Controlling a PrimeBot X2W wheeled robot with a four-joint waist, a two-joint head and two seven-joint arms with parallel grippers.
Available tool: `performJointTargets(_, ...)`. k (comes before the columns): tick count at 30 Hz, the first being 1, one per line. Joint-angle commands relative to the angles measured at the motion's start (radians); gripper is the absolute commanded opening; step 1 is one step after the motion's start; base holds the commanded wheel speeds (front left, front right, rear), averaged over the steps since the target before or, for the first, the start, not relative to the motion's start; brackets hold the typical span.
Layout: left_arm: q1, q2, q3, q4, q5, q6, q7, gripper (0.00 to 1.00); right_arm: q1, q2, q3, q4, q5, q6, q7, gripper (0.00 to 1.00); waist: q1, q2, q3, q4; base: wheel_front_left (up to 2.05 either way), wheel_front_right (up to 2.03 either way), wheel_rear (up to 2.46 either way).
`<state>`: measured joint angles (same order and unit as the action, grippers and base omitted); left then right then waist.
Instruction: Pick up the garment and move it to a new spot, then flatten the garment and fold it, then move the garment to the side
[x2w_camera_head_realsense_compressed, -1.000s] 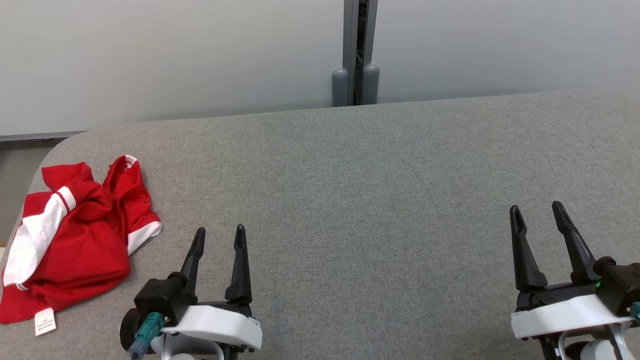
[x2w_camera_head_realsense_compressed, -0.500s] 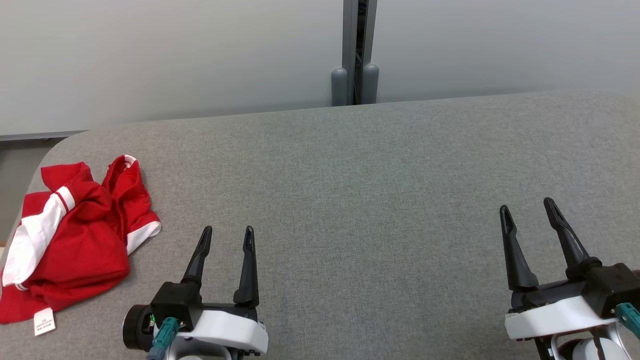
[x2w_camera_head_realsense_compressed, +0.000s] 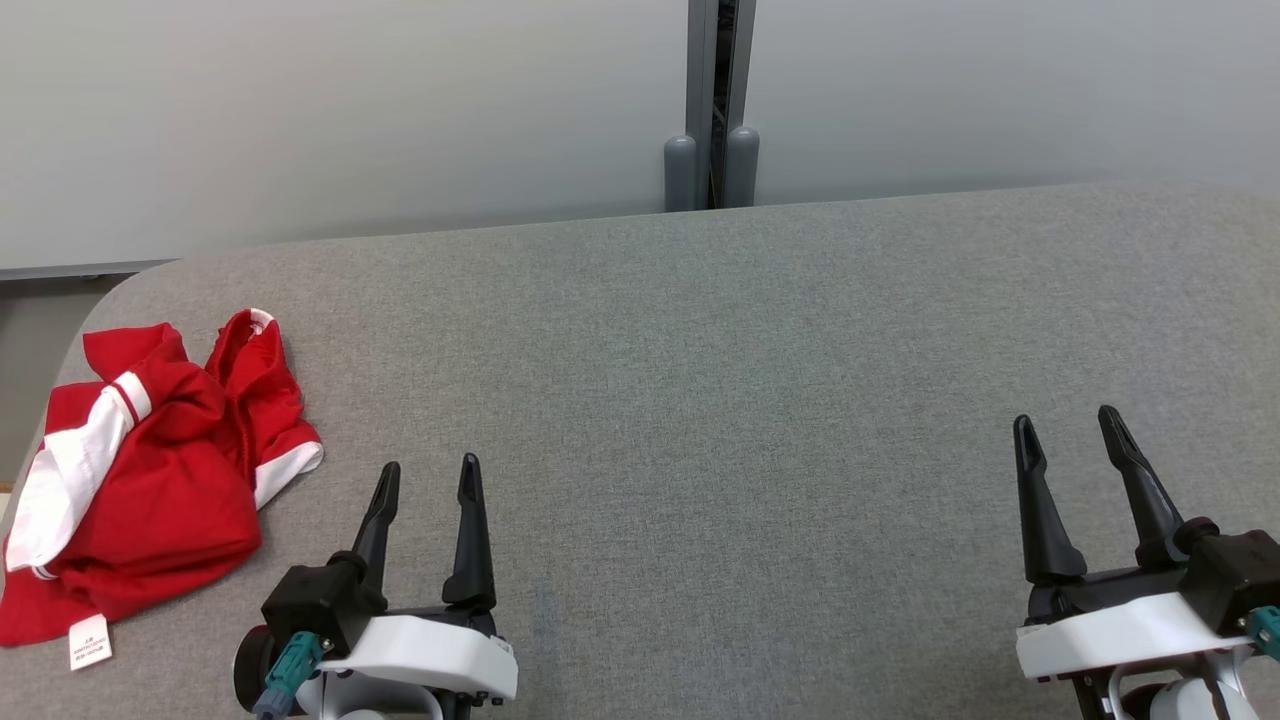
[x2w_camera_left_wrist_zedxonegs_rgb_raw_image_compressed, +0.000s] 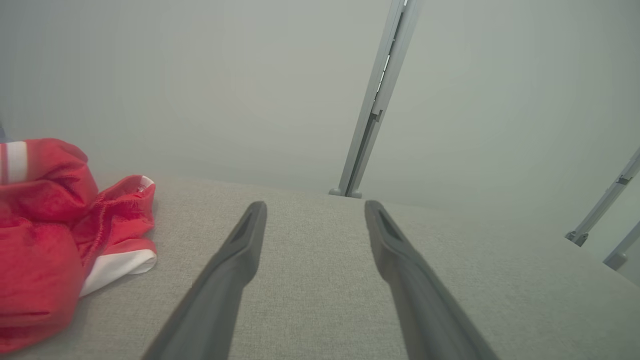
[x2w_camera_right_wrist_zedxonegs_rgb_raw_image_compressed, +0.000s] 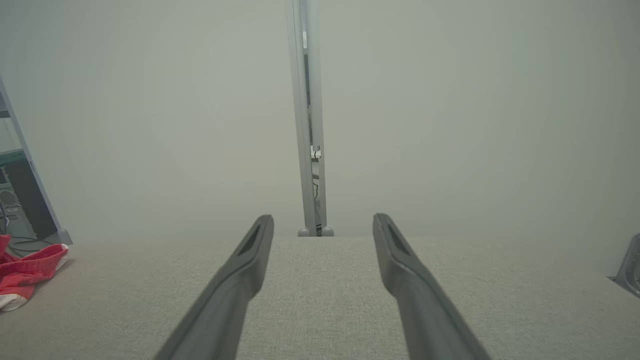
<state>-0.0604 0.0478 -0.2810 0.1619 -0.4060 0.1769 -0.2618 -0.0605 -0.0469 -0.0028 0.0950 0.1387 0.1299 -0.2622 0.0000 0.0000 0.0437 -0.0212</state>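
The left jaws sit low at the near left of the grey fabric-covered table (x2w_camera_head_realsense_compressed: 700, 330), with long dark fingers (x2w_camera_head_realsense_compressed: 468, 530) pointing toward the far edge, spread wide and holding nothing. The right jaws take the same pose at the near right, fingers (x2w_camera_head_realsense_compressed: 1040, 510) also wide apart and empty. The crumpled red garment with white bands (x2w_camera_head_realsense_compressed: 150, 480) lies at the table's far-left end, near the left jaws but not touching them. A small white label (x2w_camera_head_realsense_compressed: 90, 642) hangs at its near hem. The print on it is too small to read.
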Motion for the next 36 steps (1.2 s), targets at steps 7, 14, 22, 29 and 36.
performJointTargets(7, -0.004, 0.004, -0.003, 0.003, 0.008, -0.009, -0.004, 1.0, -0.011, -0.007, -0.007, -0.001, -0.012, 0.001, -0.004, 1.0, 0.0, 0.0, 0.002, 0.001, 0.0, 0.0, 0.0)
performJointTargets(14, -0.016, 0.004, -0.011, 0.004, 0.008, -0.01, -0.004, 1.0, -0.005, -0.007, -0.007, -0.006, -0.013, 0.001, -0.004, 1.0, 0.0, 0.0, 0.01, 0.017, 0.0, 0.0, 0.0)
performJointTargets(22, -0.033, 0.005, -0.033, 0.001, -0.006, 0.001, -0.004, 1.0, 0.023, -0.006, 0.007, -0.036, -0.011, 0.001, -0.003, 1.0, 0.0, 0.0, 0.034, 0.153, 0.0, 0.0, 0.0)
performJointTargets(29, -0.002, 0.004, -0.031, -0.011, 0.004, 0.016, -0.003, 1.0, 0.049, -0.006, 0.02, -0.041, -0.012, 0.001, -0.003, 1.0, 0.0, 0.0, 0.019, 0.319, 0.0, 0.0, 0.0)
performJointTargets(36, 0.041, 0.004, -0.011, -0.044, 0.024, 0.028, -0.003, 1.0, 0.061, -0.006, 0.025, -0.051, 0.011, 0.001, -0.003, 1.0, 0.0, 0.0, -0.013, 0.425, 0.0, 0.0, 0.0)
